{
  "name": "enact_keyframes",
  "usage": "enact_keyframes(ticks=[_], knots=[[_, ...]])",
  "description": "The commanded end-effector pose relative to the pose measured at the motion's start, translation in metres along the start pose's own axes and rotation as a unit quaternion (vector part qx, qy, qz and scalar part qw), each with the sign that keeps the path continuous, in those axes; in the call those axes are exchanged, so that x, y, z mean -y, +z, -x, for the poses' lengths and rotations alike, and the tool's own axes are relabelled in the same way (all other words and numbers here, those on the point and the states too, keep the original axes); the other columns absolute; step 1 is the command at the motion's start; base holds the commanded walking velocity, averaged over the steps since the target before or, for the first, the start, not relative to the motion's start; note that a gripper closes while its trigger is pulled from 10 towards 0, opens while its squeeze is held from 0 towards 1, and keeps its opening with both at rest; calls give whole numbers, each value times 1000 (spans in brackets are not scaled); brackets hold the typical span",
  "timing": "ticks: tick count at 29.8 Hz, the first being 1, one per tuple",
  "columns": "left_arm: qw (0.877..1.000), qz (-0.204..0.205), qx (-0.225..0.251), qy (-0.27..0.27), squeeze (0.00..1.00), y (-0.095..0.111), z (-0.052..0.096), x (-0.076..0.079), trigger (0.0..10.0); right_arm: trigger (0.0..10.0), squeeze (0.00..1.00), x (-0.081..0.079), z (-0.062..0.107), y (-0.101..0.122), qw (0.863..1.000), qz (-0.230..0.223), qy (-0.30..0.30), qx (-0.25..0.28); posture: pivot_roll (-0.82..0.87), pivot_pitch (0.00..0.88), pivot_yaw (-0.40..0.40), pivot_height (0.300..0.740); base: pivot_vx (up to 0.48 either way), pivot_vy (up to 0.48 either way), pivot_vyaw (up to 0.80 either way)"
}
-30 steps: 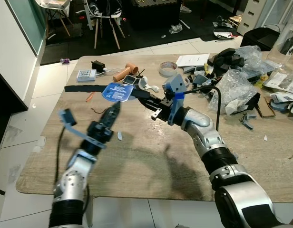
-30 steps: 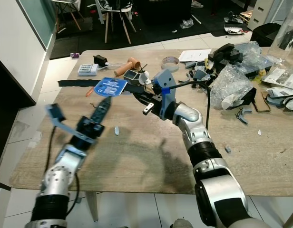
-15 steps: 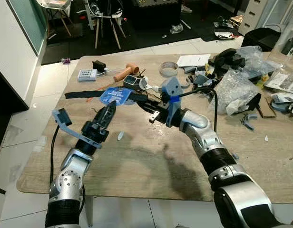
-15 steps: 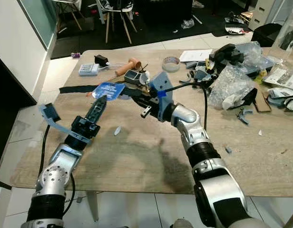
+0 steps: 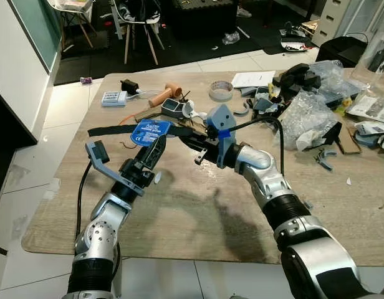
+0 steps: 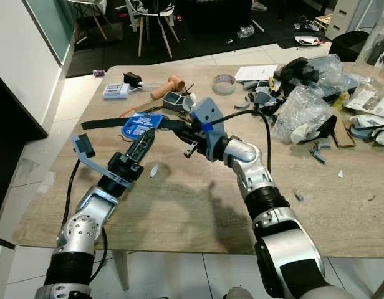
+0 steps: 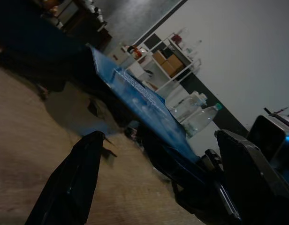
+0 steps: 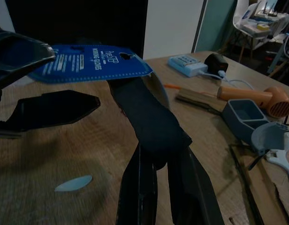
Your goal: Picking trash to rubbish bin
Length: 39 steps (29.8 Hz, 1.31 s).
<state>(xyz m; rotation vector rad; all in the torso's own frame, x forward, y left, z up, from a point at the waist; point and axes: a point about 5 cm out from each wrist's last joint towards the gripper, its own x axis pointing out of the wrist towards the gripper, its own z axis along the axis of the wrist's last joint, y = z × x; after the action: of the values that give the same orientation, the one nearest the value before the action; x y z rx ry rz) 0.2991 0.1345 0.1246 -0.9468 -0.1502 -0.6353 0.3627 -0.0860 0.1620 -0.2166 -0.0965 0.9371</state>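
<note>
A roll of tape sits upper centre on the wooden table (crumpled plastic bags to the right), chairs behind.

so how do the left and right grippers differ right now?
The right gripper has its jaws shut on the black strap with the blue card; the left gripper has its jaws open and holds nothing. The right grips the strap and lifts it off the table; the left sits just beneath the card. Both have long black fingers and meet over the table.
</note>
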Motion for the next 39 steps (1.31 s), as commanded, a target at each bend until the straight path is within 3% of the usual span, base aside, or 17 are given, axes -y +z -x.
enact_keyframes(ticks=[1, 9, 10, 11, 12, 13, 18, 20, 21, 33, 39], knots=[[1000, 1, 0, 16, 0, -2, 0, -4, 10000, 0, 0, -3, 0, -5, 1000, -1, 5, -8, -16, 38, 57, 740, 0, 0, 0], [999, -3, 4, 41, 0, 0, 0, -9, 10000, 0, 0, -5, -1, -6, 1000, 2, 8, -10, -12, 38, 54, 740, 0, 0, 0], [998, -2, 10, 55, 0, 1, 0, -12, 9373, 0, 0, -5, -1, -5, 1000, 2, 9, -9, -11, 38, 52, 740, 0, 0, 0], [998, -2, 10, 55, 0, 1, 0, -12, 9373, 0, 0, -5, -1, -5, 1000, 2, 9, -9, -11, 38, 52, 740, 0, 0, 0], [998, -5, 16, 68, 0, 3, 0, -15, 4902, 0, 0, -5, -1, -5, 1000, 2, 10, -9, -11, 38, 52, 740, 0, 0, 0], [996, -7, 22, 83, 0, 5, 1, -19, 4000, 0, 0, -5, -2, -5, 1000, 2, 11, -9, -11, 38, 52, 740, 0, 0, 0], [993, -10, 32, 112, 0, 8, 3, -26, 3412, 0, 0, -6, -2, -5, 1000, 3, 13, -9, -11, 38, 49, 740, 0, 0, 0], [992, -11, 34, 118, 0, 8, 3, -27, 3451, 0, 0, -5, -2, -5, 1000, 4, 14, -10, -11, 38, 49, 740, 0, 0, 0], [992, -9, 38, 123, 0, 9, 3, -29, 4235, 0, 0, -6, -2, -6, 1000, 5, 15, -10, -14, 35, 48, 740, 0, 0, 0], [992, -2, 48, 121, 0, 10, 0, -30, 3804, 0, 0, -6, -1, -7, 1000, 6, 17, -15, -20, 31, 50, 740, 0, 0, 0], [991, 8, 89, 97, 0, 26, 1, -26, 3647, 0, 0, 11, 5, -12, 997, 19, -58, -43, -17, 36, 48, 740, 0, 0, 0]])
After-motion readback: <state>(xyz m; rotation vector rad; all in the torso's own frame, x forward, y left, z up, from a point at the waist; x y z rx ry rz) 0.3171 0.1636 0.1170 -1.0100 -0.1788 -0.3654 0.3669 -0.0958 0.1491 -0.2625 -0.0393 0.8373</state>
